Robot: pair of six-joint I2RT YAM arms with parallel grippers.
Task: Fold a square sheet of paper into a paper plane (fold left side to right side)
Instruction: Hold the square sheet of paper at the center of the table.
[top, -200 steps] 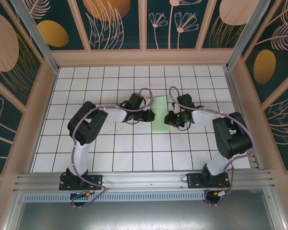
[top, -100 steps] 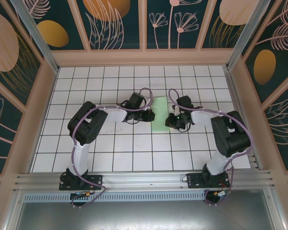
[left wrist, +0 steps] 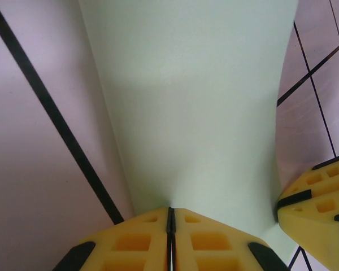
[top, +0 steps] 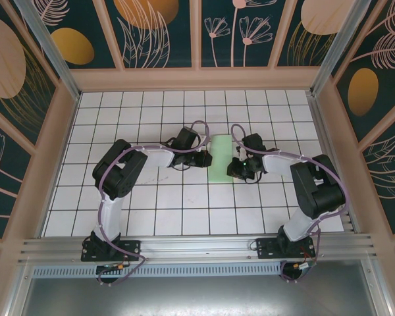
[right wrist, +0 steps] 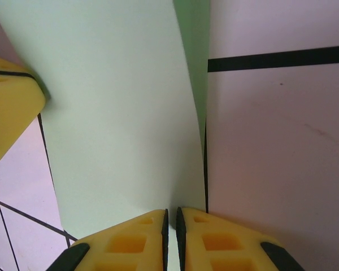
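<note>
Item 1. Left gripper [left wrist: 170, 217]: yellow ribbed fingers pressed together, pinching the near edge of the thin pale-green square sheet of paper [top: 220, 148]. The paper puckers up into the seam.

Item 2. Right gripper [right wrist: 170, 219]: yellow fingers slightly apart with a narrow gap between them, at the opposite edge of the same sheet.

Item 3. Sheet: seen from above, a narrow upright strip at table centre. The left gripper is at its 9 o'clock and the right gripper at its 3 o'clock. It bows between the two grippers. A darker green layer shows along one edge, so it is possibly doubled over.

Item 4. White grid-tiled table [top: 151, 217]: black lines, lying under the sheet.
</note>
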